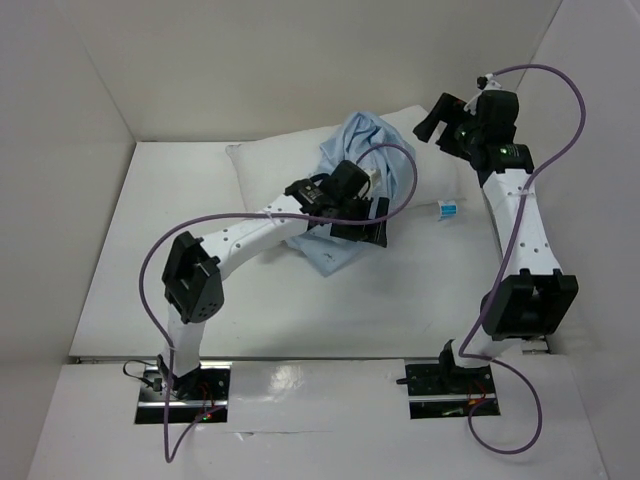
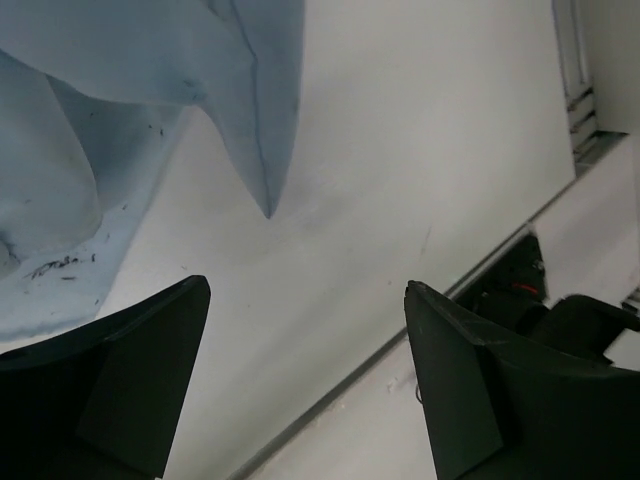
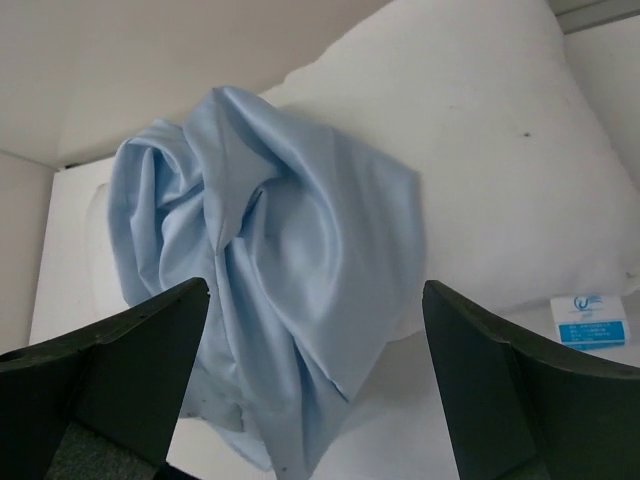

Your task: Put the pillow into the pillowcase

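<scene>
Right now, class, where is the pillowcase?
In the top view, the pillowcase lies crumpled at the far middle of the table, draped over the pillow, its near edge under the left gripper.

- The pillowcase (image 1: 350, 140) lay crumpled over the pillow (image 1: 272, 165).
- The left gripper (image 1: 362, 226) hung over the pillowcase's near part.
- The right gripper (image 1: 435, 117) stood raised by the pillow's right end.

Pillow (image 3: 480, 130): plump, white, lying flat on table (image 3: 390, 420) ahead of right gripper (image 3: 315, 288); right part bare. Pillowcase (image 3: 270, 250): light blue, crumpled heap draped over pillow's middle, lower edge spilling onto table toward gripper. From left gripper (image 2: 307, 288): pillowcase up-left, pointed corner hanging just beyond fingertips, dark specks, ungripped.
</scene>
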Available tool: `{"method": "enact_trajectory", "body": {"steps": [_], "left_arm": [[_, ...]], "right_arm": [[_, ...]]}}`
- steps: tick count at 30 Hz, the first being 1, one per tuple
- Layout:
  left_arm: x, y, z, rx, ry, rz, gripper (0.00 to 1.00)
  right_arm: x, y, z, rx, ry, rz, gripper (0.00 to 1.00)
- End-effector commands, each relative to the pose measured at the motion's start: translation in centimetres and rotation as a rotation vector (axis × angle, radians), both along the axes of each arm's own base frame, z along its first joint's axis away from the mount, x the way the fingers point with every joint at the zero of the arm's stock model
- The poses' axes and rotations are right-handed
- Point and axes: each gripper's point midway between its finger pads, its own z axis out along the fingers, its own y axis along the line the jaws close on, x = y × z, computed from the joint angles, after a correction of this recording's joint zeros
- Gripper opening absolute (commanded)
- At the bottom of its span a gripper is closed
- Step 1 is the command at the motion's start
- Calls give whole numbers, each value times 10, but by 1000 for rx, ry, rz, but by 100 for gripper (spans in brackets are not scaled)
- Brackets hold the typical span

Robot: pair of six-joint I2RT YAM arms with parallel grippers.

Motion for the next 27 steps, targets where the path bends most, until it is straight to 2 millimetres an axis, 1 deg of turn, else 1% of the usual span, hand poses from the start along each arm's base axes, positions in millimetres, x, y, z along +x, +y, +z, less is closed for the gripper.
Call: {"method": "enact_trajectory", "body": {"steps": [1, 2, 3, 4, 5, 6, 7, 8, 9, 10, 11, 12, 13, 14, 15, 16, 17, 18, 19, 20, 21, 22, 23, 24, 25, 26, 27], "left_arm": [[32, -5, -5, 12, -75, 112, 92], [36, -5, -9, 17, -81, 119, 92], [39, -6, -10, 19, -80, 137, 92], [42, -7, -8, 13, -94, 145, 91], [44, -9, -13, 15, -92, 145, 91], [50, -12, -14, 7, -100, 164, 91], [51, -13, -10, 0, -106, 164, 91], [55, -14, -15, 8, -112, 174, 91], [58, -16, -18, 13, -116, 180, 91], [64, -19, -12, 0, -135, 189, 91], [67, -22, -12, -4, -138, 190, 91], [69, -26, -19, 3, -134, 176, 89], [73, -31, -12, -15, -148, 177, 87], [75, -33, -12, -17, -150, 177, 85], [75, -35, -7, -31, -150, 169, 81], [76, -41, -4, -52, -154, 158, 65], [76, -43, 0, -64, -155, 152, 46], [74, -42, -2, -55, -151, 138, 20], [69, -43, 10, -80, -138, 132, 1], [75, -30, 13, -85, -130, 148, 0], [69, -17, 45, -136, -142, 157, 0], [66, -7, 61, -167, -154, 157, 0], [63, 11, 54, -175, -112, 165, 0], [61, 23, 68, -205, -123, 166, 0], [53, 39, 102, -266, -161, 173, 0], [50, 48, 112, -293, -163, 165, 0], [55, 62, 118, -302, -171, 188, 0]], "right_arm": [[-20, -10, 26, -34, -59, -11, 95], [-20, -16, 26, -34, -59, -24, 95], [-25, -22, 31, -46, -67, -34, 95], [-30, -23, 30, -49, -61, -42, 95], [-30, -28, 30, -59, -62, -49, 95], [-34, -32, 33, -60, -62, -59, 96], [-35, -34, 30, -62, -48, -67, 96], [-39, -34, 34, -73, -61, -63, 96], [-40, -34, 32, -73, -52, -63, 96], [-42, -39, 36, -77, -61, -81, 96], [-43, -39, 33, -76, -48, -81, 96], [-43, -39, 33, -76, -48, -81, 96], [-43, -39, 33, -76, -48, -81, 96], [-47, -38, 35, -76, -48, -81, 96], [-47, -38, 35, -76, -48, -81, 96], [-47, -38, 35, -76, -48, -81, 96], [-47, -38, 35, -76, -48, -81, 96], [-48, -39, 32, -85, -39, -76, 97], [-46, -36, 28, -89, -32, -51, 97], [-43, -34, 19, -90, -7, -34, 99], [-43, -31, 12, -89, 17, -10, 99], [-42, -24, 5, -77, 35, 33, 99], [-39, -22, -4, -74, 61, 57, 99], [-36, -19, -10, -72, 72, 81, 99], [-36, -13, -18, -52, 92, 116, 99], [-34, -11, -22, -45, 102, 126, 99], [-34, 1, -32, -52, 117, 159, 99]]}}
